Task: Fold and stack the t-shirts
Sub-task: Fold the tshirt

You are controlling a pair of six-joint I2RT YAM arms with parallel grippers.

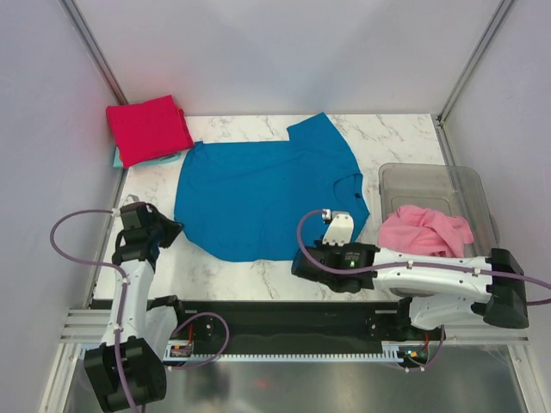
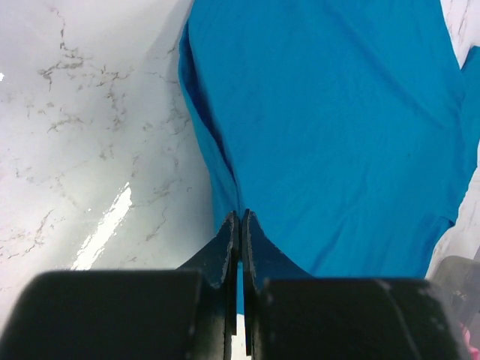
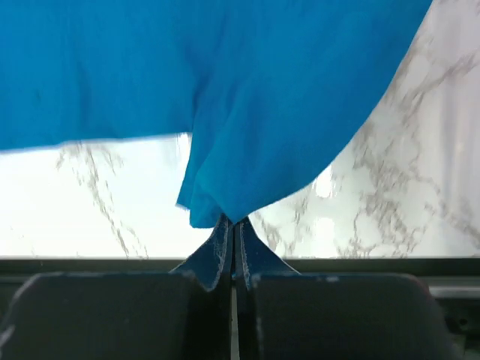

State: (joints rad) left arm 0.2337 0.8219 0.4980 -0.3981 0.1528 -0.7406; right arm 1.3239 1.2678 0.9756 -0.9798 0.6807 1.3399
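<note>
Four shirts show in the overhead view. At the far left corner of the table (image 1: 392, 138), the red t-shirt (image 1: 148, 129) lies folded on a sliver of the pale teal t-shirt (image 1: 118, 160). Nearer, the left gripper (image 2: 240, 217) is clenched on the left edge of the blue t-shirt (image 1: 267, 189), at its near hem corner, with the cloth running away from the jaws toward the far right.

That blue shirt lies spread flat mid-table. Its long axis runs across the table, hem to the left and collar to the right, with one sleeve pointing to the far side. The right gripper (image 3: 231, 221) is pinched shut on a point of cloth on the shirt's near edge, toward the collar end, and the fabric drapes up and away from it.

So each arm holds the near edge on its own side, and the rest of the shirt lies beyond both grippers. A fold would likely carry that edge away from the bases.

At the right, the pink t-shirt (image 1: 422, 231) sits crumpled in the clear tub (image 1: 430, 172).

No brand, label or writing can be read anywhere.
</note>
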